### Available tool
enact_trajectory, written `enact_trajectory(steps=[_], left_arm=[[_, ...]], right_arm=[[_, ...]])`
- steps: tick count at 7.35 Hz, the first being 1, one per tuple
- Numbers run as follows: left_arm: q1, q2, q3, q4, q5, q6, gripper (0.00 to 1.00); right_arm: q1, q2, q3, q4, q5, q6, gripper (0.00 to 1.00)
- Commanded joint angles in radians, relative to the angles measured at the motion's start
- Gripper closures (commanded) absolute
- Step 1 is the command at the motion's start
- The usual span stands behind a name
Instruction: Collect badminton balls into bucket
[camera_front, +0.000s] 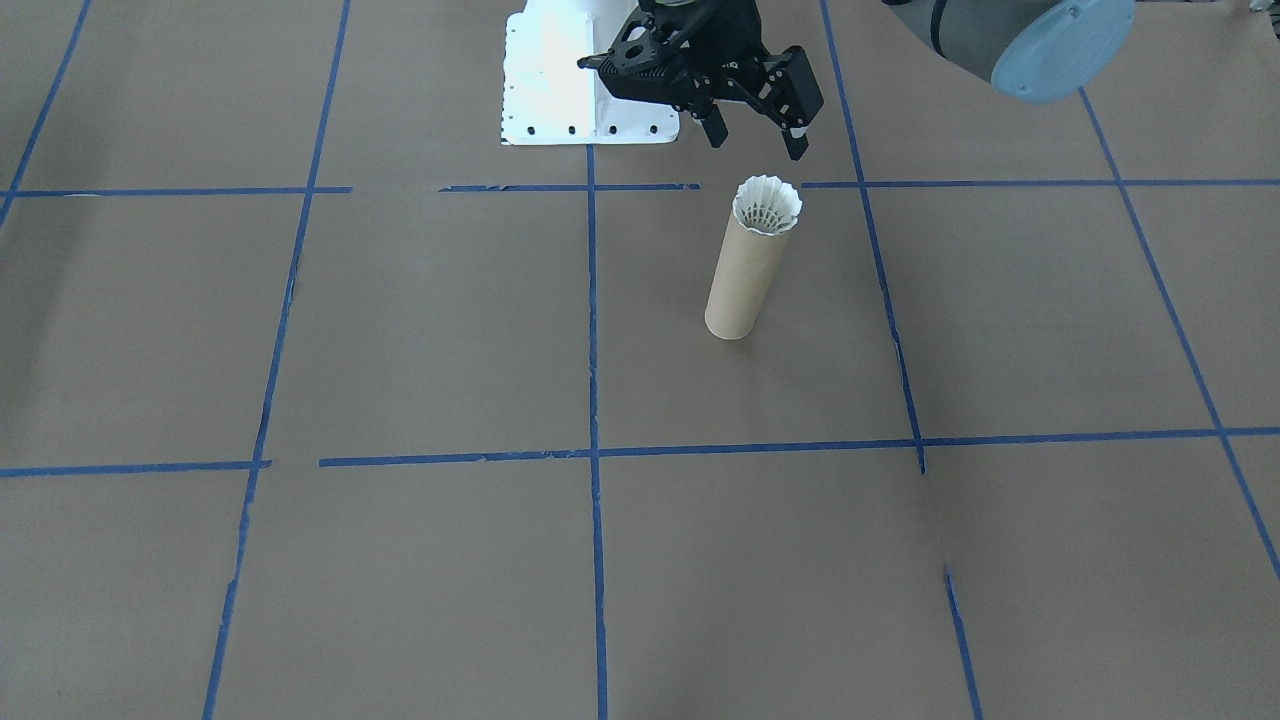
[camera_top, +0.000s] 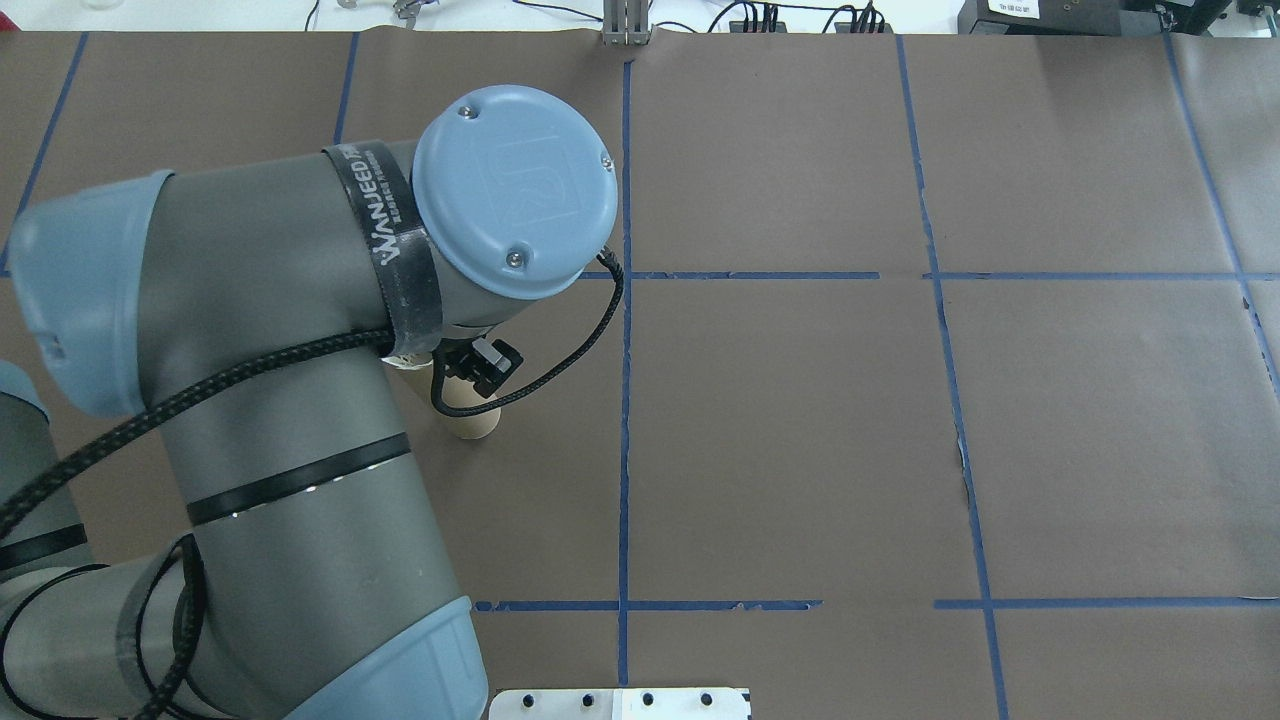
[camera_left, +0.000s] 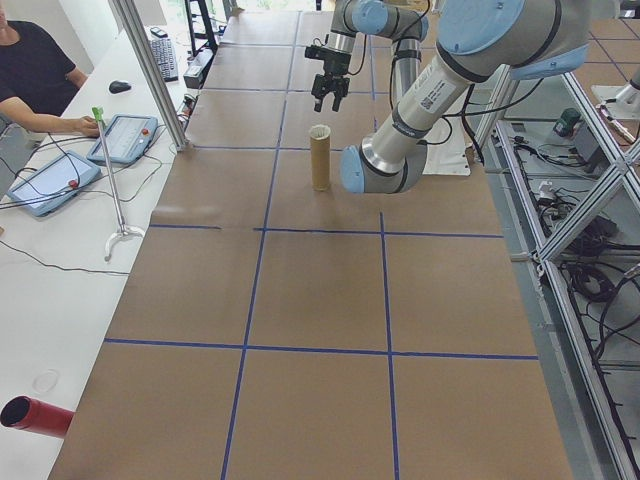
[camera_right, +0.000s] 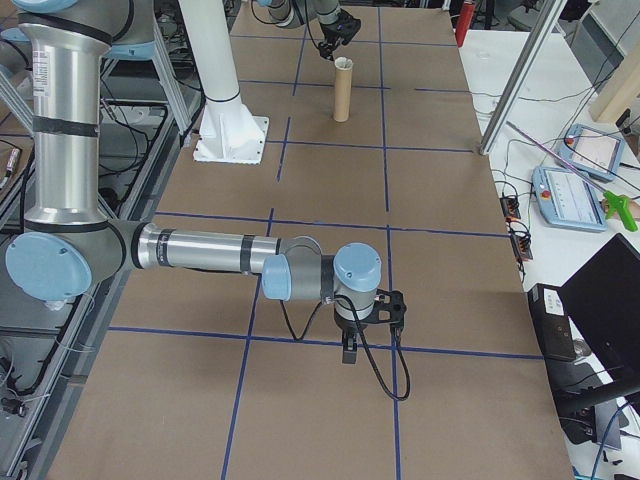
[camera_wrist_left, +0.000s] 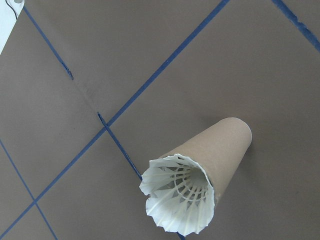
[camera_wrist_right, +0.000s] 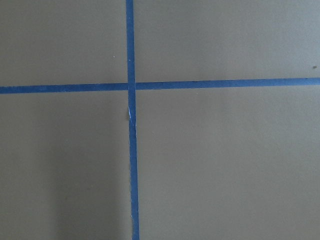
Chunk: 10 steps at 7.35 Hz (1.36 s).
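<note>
A: What sits on the table (camera_front: 400, 330), left to right?

B: In the front view, brown paper with blue tape lines (camera_front: 592, 320), then the white base plate (camera_front: 545, 85) at the top edge. Right of it hangs the left gripper (camera_front: 752, 135), and just below that stands the tube (camera_front: 745, 275), upright.

A: And the shuttlecock?

B: The shuttlecock (camera_front: 767, 206) sits in the tube's mouth, cork down, its feather skirt flaring over the rim. The left wrist camera shows the same — skirt (camera_wrist_left: 178, 199) filling the opening.

A: Anything in the way?

B: From overhead the left arm (camera_top: 300, 400) covers nearly all of the tube; only its base (camera_top: 474, 424) peeks out under the wrist.

A: Any writing?

B: A black strap on that arm reads "WANJEED" (camera_top: 385, 225); smaller print beneath is too fine to read.

A: The jaws?

B: The left gripper's fingers (camera_front: 797, 143) are spread apart with nothing between them, above the skirt and not touching it. The right gripper (camera_right: 350, 350) shows only in the right side view — I cannot tell how its jaws stand.

A: Arm poses?

B: The left arm reaches out, wrist pointing down over the tube. The right arm (camera_right: 215, 250) stretches low and level, its gripper pointing down near a tape crossing, well apart from the tube. At the side desk a person (camera_left: 35, 75) sits by a tablet (camera_left: 124, 137).
</note>
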Motion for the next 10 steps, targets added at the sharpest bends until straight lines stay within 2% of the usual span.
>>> enact_trajectory(steps=[1,3,5,6,7,9,10], left_arm=[[-0.107,0.016,-0.005,-0.121,-0.045,0.004,0.0],[-0.263,0.158,-0.002,-0.38,-0.166,0.012,0.0],[-0.444,0.359,0.029,-0.677,-0.357,0.145,0.0],[-0.519,0.43,0.097,-0.793,-0.449,0.152,0.0],[-0.567,0.449,0.215,-0.883,-0.522,0.223,0.0],[-0.624,0.481,0.271,-0.893,-0.541,0.29,0.0],[-0.7,0.487,0.325,-0.896,-0.626,0.36,0.0]], right_arm=[[0.0,0.0,0.0,0.0,0.0,0.0,0.0],[0.0,0.0,0.0,0.0,0.0,0.0,0.0],[0.0,0.0,0.0,0.0,0.0,0.0,0.0],[0.0,0.0,0.0,0.0,0.0,0.0,0.0],[0.0,0.0,0.0,0.0,0.0,0.0,0.0],[0.0,0.0,0.0,0.0,0.0,0.0,0.0],[0.0,0.0,0.0,0.0,0.0,0.0,0.0]])
